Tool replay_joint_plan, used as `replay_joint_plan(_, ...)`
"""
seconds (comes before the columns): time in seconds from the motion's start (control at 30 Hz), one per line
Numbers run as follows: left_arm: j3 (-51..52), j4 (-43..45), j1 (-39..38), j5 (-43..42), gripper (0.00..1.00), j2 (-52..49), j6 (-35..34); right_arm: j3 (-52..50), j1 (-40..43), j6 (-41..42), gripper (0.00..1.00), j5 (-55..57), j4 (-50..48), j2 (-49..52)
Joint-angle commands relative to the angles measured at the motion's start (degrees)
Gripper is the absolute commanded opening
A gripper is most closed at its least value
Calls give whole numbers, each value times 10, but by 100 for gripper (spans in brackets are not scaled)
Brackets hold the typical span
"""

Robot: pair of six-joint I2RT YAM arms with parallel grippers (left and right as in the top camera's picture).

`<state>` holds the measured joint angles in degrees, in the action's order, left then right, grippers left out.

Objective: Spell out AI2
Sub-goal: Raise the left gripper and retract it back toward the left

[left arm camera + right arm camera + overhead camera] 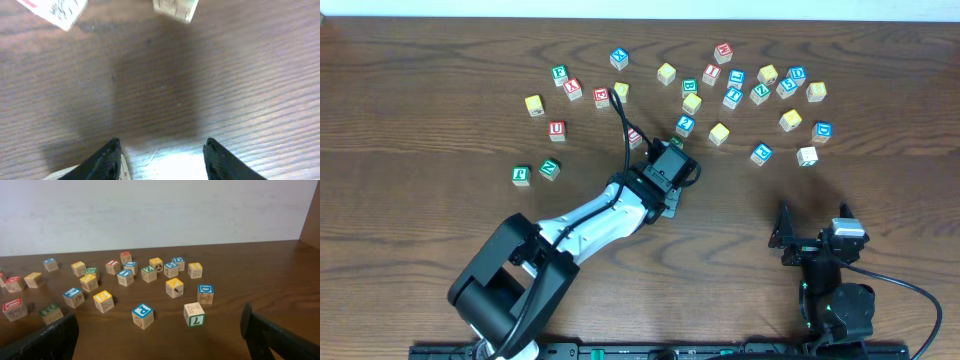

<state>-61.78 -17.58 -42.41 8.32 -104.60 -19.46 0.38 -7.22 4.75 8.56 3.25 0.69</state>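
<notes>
Up close, my left fingers [111, 161] stand apart over bare counter [165, 90], gripping nothing. My right fingers [50, 340] gape empty near the front edge. A blue cube [685, 124], seemingly the "2", sits just beyond the left fingers. I can't pick out "A" or "I" among the cubes [719, 133] scattered toward the far edge.

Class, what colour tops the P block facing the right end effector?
Blue; P block, best in right wrist view.

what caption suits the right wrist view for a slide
Open right gripper facing scattered lettered wooden cubes on a brown table.
</notes>
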Motion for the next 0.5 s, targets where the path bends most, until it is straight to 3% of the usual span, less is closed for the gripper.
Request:
replay_joint_plan(0.0,-37,1,3,17,56,58,21,-1,6,-1,99,0,3,-3)
replay_joint_plan(0.17,-39,-3,4,82,69,139,22,-1,6,-1,99,0,3,-3)
replay_joint_plan(0.4,-39,-69,37,103,70,258,42,-1,6,-1,99,0,3,-3)
replay_joint_plan(0.47,-39,-97,53,121,80,286,42,-1,6,-1,99,0,3,-3)
